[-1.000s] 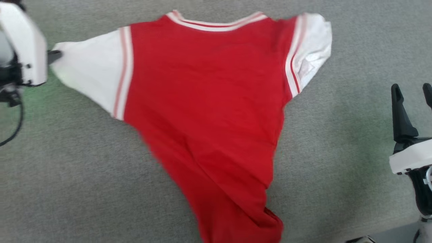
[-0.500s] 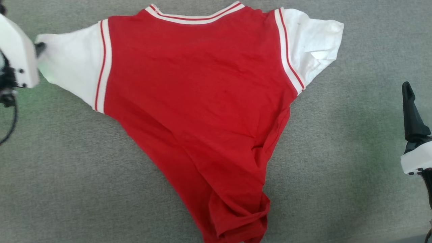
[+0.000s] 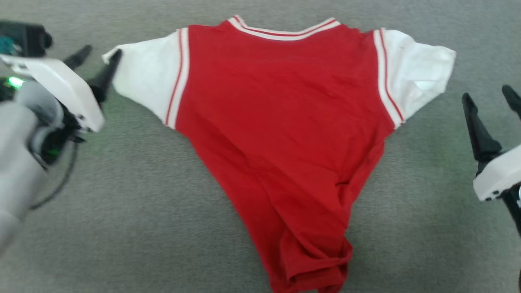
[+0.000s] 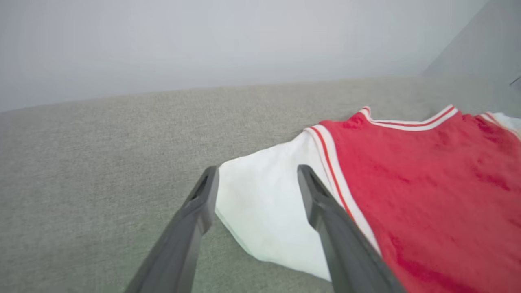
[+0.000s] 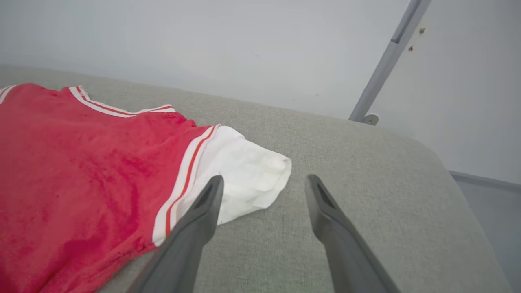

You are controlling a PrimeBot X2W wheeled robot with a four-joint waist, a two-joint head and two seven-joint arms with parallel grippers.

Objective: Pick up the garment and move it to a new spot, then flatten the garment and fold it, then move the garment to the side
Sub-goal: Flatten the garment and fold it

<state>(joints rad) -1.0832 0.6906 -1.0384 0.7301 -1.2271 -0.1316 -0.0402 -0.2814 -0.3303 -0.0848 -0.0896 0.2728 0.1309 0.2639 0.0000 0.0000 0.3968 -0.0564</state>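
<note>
Right, the garment [image 3: 281,134] lies spread on a grey woven surface [image 3: 122,211]. Its collar is at the far side and both white sleeves are out wide. The red body narrows to a bunched, wrinkled hem at the near side.

Left of the garment, the left gripper [image 3: 101,51] has its fingers spread wide and grips nothing. The tip of the near sleeve sits right at one fingertip, though whether it touches I cannot tell. From the wrist camera, that sleeve end shows between the two fingers.

Right of the garment, the right gripper [image 3: 486,94] stands wide open too, empty, near the other sleeve but apart from it.

Beyond the garment's collar the surface runs to a plain pale wall [image 5: 183,40]. Past the right sleeve the surface rounds off at a corner. A grey metal post [image 5: 386,57] climbs the wall there, with a strip of grey floor [image 5: 496,211] below.
</note>
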